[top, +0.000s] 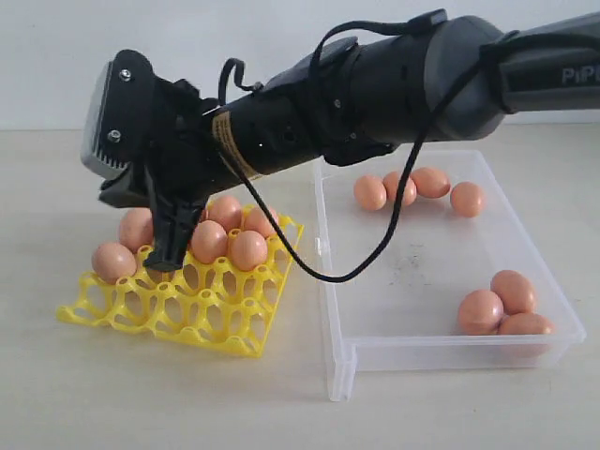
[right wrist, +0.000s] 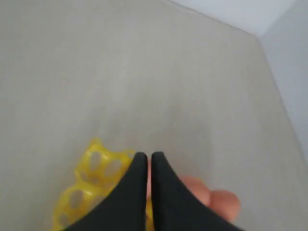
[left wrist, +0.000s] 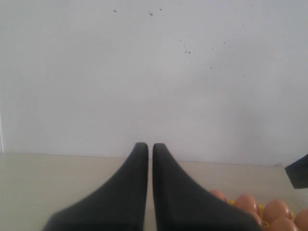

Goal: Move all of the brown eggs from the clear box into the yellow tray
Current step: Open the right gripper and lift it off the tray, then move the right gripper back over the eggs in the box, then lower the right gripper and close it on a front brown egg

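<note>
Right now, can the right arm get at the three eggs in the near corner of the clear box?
Probably yes. The three eggs lie uncovered in the open-topped clear box; the right pincer, shut over the yellow tray, must swing across and open.

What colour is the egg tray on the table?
The tray is bright yellow; the exterior view shows it best.

Closed right gripper near brown eggs (left wrist: 276,210)
</note>
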`<control>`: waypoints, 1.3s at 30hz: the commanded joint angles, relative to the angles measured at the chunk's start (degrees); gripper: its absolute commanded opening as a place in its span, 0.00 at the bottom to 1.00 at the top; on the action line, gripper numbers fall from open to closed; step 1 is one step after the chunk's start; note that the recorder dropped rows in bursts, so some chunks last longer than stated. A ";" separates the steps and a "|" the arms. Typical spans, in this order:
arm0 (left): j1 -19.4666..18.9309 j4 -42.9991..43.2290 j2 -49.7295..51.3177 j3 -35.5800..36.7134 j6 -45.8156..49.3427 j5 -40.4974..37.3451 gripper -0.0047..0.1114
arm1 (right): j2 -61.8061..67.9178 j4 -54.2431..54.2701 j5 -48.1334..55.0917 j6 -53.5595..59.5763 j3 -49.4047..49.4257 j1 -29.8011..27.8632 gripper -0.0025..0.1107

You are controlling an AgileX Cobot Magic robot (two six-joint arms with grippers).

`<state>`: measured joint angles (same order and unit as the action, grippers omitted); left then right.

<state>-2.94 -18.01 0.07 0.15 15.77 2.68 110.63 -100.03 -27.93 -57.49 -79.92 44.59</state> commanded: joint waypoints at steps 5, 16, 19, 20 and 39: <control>0.22 -0.27 -0.07 -0.15 0.20 0.32 0.07 | -3.44 0.09 51.07 7.01 9.23 -0.17 0.02; 0.22 -0.27 -0.07 -0.15 0.20 0.32 0.07 | -3.67 28.14 63.12 36.27 9.78 -6.95 0.02; 0.22 -0.27 -0.07 -0.15 0.20 0.32 0.07 | -3.67 61.69 65.09 59.42 6.59 -14.51 0.02; 0.22 -0.27 -0.07 -0.15 0.20 0.32 0.07 | -3.67 73.90 68.24 68.68 5.44 -17.30 0.02; 0.22 -0.27 -0.07 -0.15 0.20 0.32 0.07 | -0.87 116.04 97.89 67.76 -1.36 -32.11 0.44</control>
<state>-2.94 -18.01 0.07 0.15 15.77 2.68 109.68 15.71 69.29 13.56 -80.95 11.65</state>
